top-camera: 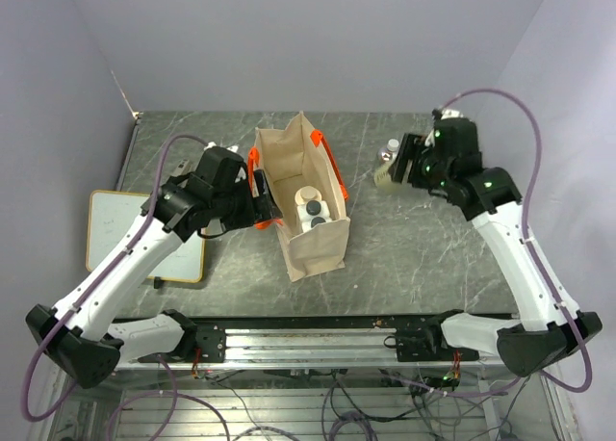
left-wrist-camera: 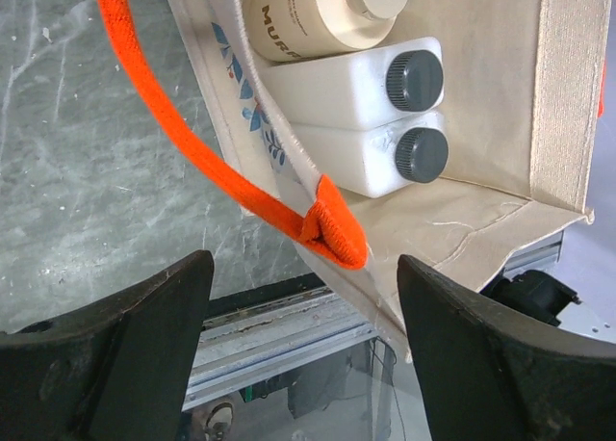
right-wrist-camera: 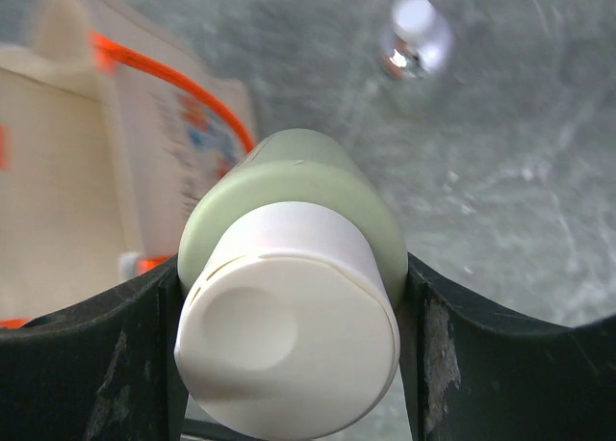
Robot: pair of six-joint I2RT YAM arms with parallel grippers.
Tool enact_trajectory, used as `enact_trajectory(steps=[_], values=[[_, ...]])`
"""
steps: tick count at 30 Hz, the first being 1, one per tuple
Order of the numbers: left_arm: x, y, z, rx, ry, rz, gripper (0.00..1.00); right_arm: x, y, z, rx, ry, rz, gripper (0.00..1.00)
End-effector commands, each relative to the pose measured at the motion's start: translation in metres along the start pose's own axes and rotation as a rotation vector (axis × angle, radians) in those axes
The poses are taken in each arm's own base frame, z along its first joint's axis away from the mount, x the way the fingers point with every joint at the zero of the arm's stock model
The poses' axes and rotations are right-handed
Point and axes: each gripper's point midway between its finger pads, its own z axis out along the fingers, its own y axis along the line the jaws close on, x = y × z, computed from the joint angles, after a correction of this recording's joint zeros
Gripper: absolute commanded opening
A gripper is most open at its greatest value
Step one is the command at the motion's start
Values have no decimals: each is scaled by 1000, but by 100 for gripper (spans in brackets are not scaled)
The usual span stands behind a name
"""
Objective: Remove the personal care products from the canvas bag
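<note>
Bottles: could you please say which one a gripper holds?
The pale green, white-capped bottle, in the right gripper; three bottles sit in the canvas bag, a clear bottle stands loose.

A grey, white-veined counter (top-camera: pixel 423 258) fills the middle of the top view. On its left side lies a flat whiteboard (top-camera: pixel 111 220). A metal rail (top-camera: pixel 318 337) runs along the bottom, with loose cables (top-camera: pixel 289 402) tangled beneath it.

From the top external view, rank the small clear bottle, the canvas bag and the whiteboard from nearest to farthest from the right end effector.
1. The small clear bottle, just beyond the right end effector, which grips a pale green bottle.
2. The canvas bag, at the centre, to its left.
3. The whiteboard, at the far left edge.
</note>
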Motion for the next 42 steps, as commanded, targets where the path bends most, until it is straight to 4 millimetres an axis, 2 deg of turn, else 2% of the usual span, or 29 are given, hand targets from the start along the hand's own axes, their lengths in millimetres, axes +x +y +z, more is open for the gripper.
enact_trajectory(steps=[1,4,7,11,15,18,20,23,28,31,35,39,42], values=[[-19,-25,-1,78,-27,13,87,21,-35,20,136,-42,-32,0],[-21,-28,4,71,-8,24,87,39,-48,39,185,-18,-48,0],[-21,-30,7,72,7,25,86,46,-62,58,246,-22,-67,0],[-18,-28,8,55,31,34,86,39,-88,84,299,-38,-42,0],[-17,-20,4,10,46,58,87,29,-106,116,257,-61,-50,0],[-15,-19,3,7,53,65,86,13,-117,130,226,-116,-64,0],[-16,-18,2,0,56,71,86,6,-131,140,250,-134,-66,0],[-17,-14,1,-24,63,99,87,4,-150,161,253,-104,-50,0],[-26,-12,0,-67,54,153,87,-4,-160,187,257,-91,-89,0],[-31,-13,2,-77,55,176,87,4,-162,204,234,-43,-121,0],[-36,-15,7,-81,58,194,87,9,-167,211,247,-22,-142,0],[-40,-16,11,-86,58,206,87,16,-166,216,231,-11,-153,5],[-40,-18,13,-82,62,206,87,21,-166,220,216,3,-159,15]])
